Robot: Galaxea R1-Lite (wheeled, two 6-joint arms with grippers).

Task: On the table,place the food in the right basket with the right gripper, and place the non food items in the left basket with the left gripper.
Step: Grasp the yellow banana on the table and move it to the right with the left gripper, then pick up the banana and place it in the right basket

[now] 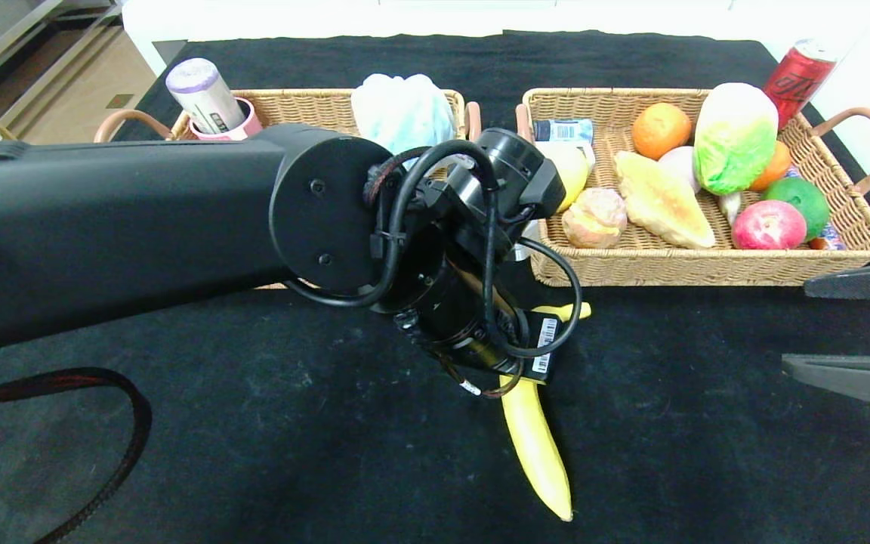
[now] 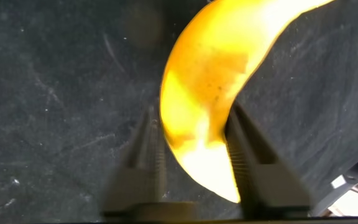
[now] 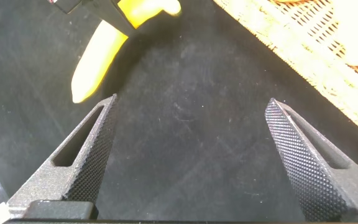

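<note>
A black-draped counter (image 1: 254, 423) carries two wicker baskets along the top of the head view. The left gripper (image 2: 194, 165) hangs at centre frame over the banana (image 1: 537, 446), its fingers (image 2: 247, 155) parted to either side of the fruit, holding it. The banana is held just above the cloth below the right basket (image 1: 707, 264), which holds the orange (image 1: 660, 128) and cabbage (image 1: 733, 136). The right gripper (image 3: 191, 155), at the right edge, holds nothing, fingers spread wide. The left basket (image 1: 299, 106) sits upper left.
</note>
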